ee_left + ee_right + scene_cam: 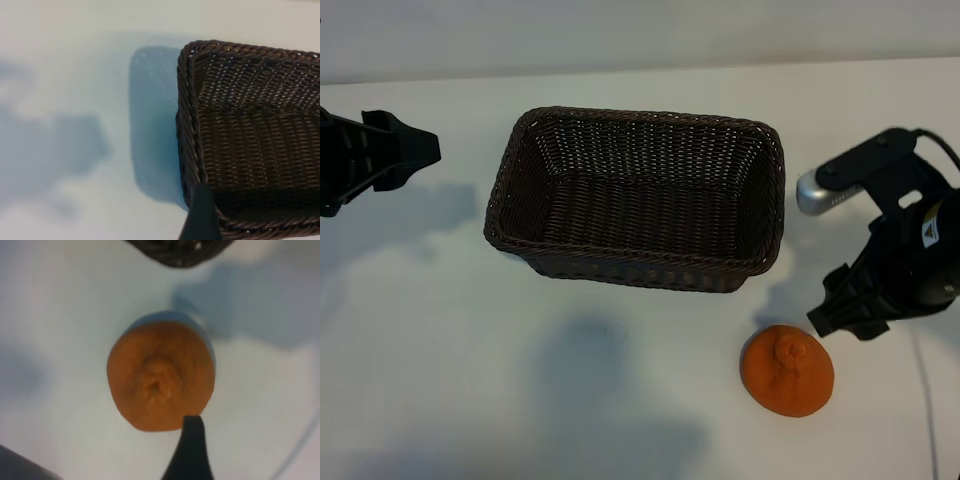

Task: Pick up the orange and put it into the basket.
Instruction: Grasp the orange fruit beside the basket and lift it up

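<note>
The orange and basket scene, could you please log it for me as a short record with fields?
orange: on the white table, knobby bump facing up, outside the basket, near its front right corner
basket: dark-brown wicker, rectangular, nothing inside
right hand: open, just to the right of the orange and holding nothing; one fingertip shows at the fruit's edge in the right wrist view
left hand: open, holding nothing, at the left edge, apart from the basket
task status: orange not yet picked up
</note>
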`<state>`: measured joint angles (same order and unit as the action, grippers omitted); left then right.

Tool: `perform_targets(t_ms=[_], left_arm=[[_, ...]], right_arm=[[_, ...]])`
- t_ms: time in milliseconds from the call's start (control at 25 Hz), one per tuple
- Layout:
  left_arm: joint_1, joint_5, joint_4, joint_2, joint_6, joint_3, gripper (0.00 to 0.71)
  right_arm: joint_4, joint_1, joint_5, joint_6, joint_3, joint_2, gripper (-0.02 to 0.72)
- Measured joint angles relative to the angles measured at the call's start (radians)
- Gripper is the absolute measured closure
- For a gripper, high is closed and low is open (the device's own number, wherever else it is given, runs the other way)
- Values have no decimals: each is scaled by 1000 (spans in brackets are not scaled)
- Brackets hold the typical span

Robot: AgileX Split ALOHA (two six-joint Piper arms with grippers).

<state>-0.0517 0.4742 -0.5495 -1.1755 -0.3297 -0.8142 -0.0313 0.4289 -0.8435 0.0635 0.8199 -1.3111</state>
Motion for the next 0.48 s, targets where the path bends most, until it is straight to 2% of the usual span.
perform_targets(t_ms=[120,200,360,480], left_arm=[[0,0,0,0,1,0,115],[0,0,0,0,5,0,115],[0,0,0,0,11,0,115],[0,0,0,0,12,0,115]], right_arm=[[-30,0,13,-13,-35,-7,110],[-71,0,36,-38,-52,-7,110],[-163,0,79,-112,-65,-17,110],[-209,0,102,-157,-80,-42,110]])
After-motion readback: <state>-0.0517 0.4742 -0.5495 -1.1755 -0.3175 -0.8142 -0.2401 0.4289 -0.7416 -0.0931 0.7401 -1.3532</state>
